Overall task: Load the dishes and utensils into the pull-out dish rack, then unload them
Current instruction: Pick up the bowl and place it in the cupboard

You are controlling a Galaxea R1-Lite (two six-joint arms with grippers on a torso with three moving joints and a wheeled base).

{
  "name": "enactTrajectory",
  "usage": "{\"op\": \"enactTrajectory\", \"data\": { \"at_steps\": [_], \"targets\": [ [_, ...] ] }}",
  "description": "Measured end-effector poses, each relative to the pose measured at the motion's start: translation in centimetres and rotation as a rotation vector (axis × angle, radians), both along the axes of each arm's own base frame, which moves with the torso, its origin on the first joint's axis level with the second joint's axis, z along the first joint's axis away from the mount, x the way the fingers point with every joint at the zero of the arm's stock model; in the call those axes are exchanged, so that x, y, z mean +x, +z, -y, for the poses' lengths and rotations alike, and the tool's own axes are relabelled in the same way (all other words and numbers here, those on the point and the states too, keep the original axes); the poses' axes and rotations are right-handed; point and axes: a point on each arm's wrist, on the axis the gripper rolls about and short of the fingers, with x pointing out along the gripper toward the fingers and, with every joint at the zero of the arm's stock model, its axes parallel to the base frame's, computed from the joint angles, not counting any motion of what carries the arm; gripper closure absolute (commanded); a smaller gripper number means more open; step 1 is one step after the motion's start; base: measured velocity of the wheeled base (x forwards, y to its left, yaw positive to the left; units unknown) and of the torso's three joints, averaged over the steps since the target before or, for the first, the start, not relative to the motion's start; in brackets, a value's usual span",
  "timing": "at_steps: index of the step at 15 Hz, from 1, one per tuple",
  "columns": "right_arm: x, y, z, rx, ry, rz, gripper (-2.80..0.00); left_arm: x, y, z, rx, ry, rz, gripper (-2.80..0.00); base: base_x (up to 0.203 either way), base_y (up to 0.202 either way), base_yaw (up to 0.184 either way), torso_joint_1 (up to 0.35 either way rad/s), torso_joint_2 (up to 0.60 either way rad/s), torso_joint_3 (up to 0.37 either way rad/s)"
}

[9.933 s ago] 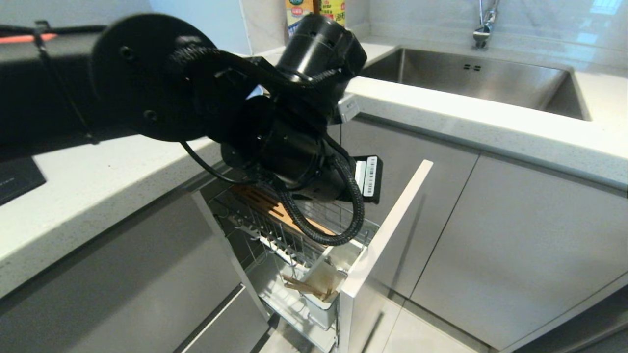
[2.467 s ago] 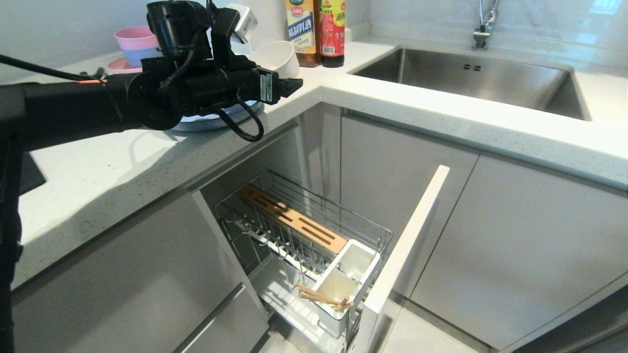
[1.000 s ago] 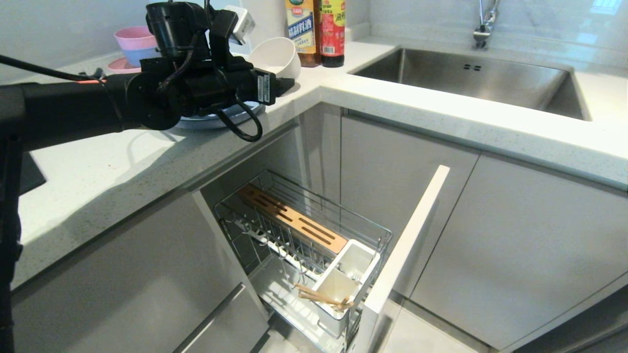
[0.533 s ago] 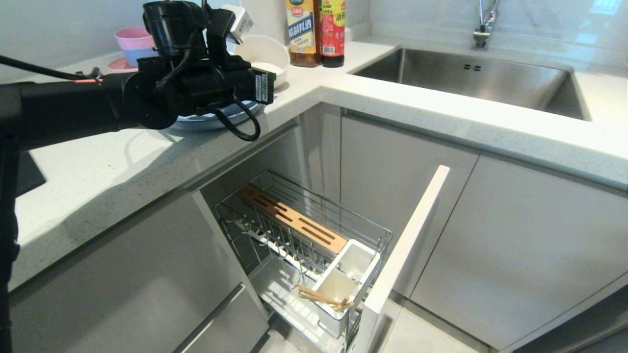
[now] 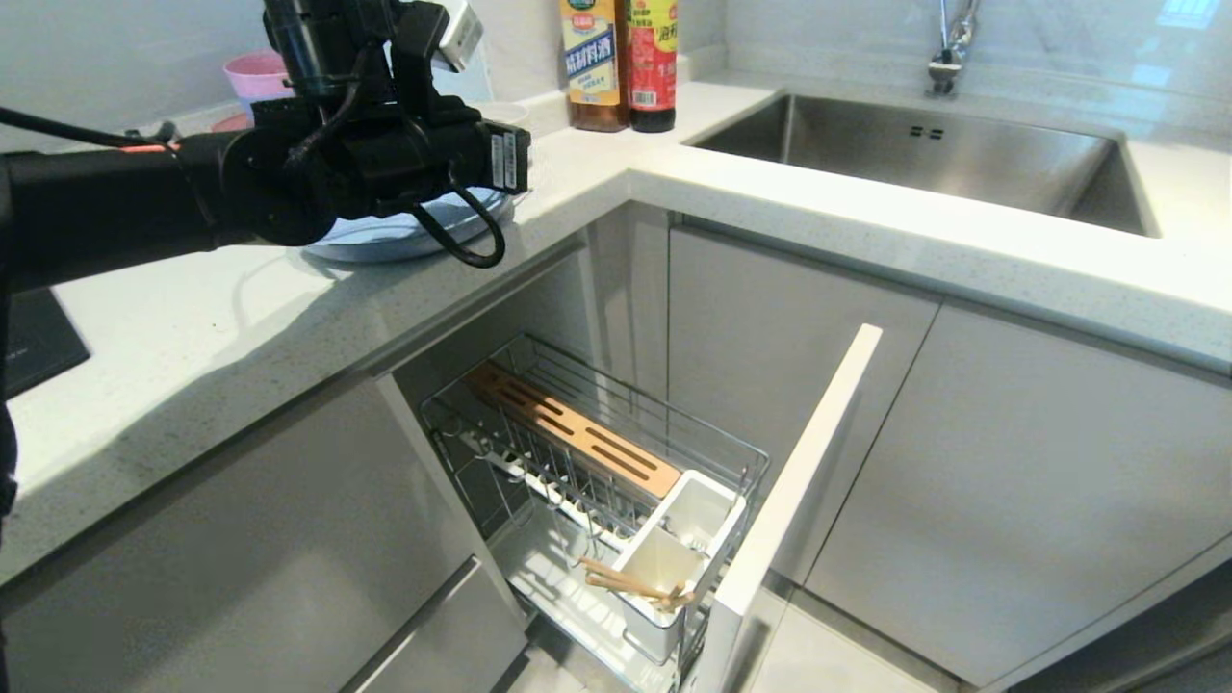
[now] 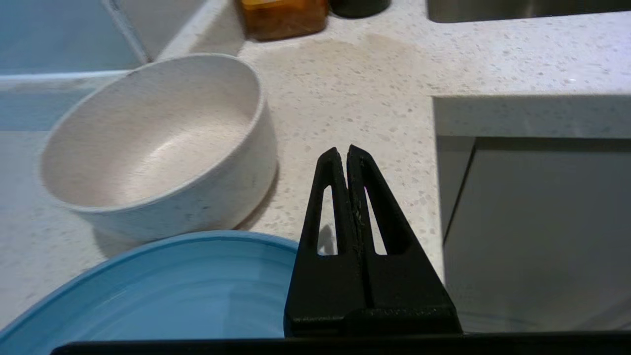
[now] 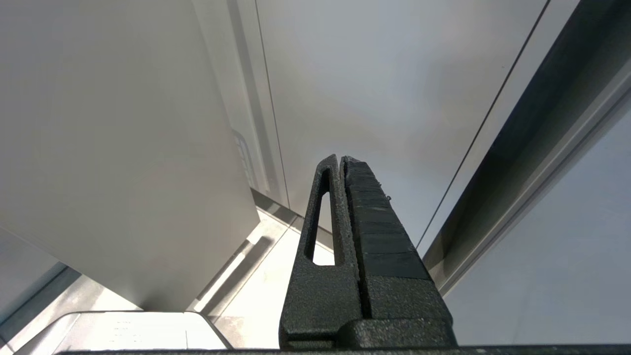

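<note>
Bowl (image 6: 153,148) first: the off-white dish sits upright on the tabletop (image 6: 369,74), touching or all but touching the far rim of the light-blue plate (image 6: 162,291). Taking the plate as landmark, the left tool (image 6: 349,154) hangs over the plate's edge on the side nearer the cabinet fronts, its two fingers pressed flat together with nothing between them. The bowl lies ahead of the tips and off to one side, apart from them, so judging by this the coming move draws the tool back away from the bowl. The plate itself lies under and behind the tool, closer than the bowl.

Beyond the plate stand two bottles (image 5: 621,63); the steel sink (image 5: 924,154) lies further along past them. Below the plate's edge of the tabletop the pull-out dish rack (image 5: 597,472) stands drawn out, with chopsticks (image 5: 630,582) resting across one of its white cups (image 5: 674,558). Nothing stands between the tool and the bowl.

The right tool (image 7: 340,160) is parked low beside cabinet fronts, fingers together, empty, and far from the dishes; the left arm is plainly the nearer one.
</note>
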Motion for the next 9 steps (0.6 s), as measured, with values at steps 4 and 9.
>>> {"op": "enactTrajectory", "data": {
  "at_steps": [4,9],
  "targets": [
    [0.0,0.0,0.0,0.000,0.000,0.000,0.00,-0.9,1.4,-0.8,-0.026,0.126,0.039,0.00,0.000,0.000,0.000,0.000,0.00,0.000],
    [0.0,0.0,0.0,0.000,0.000,0.000,0.00,-1.7,2.9,-2.4,-0.132,0.222,0.052,-2.80,0.000,0.000,0.000,0.000,0.00,0.000]
  ]
}}
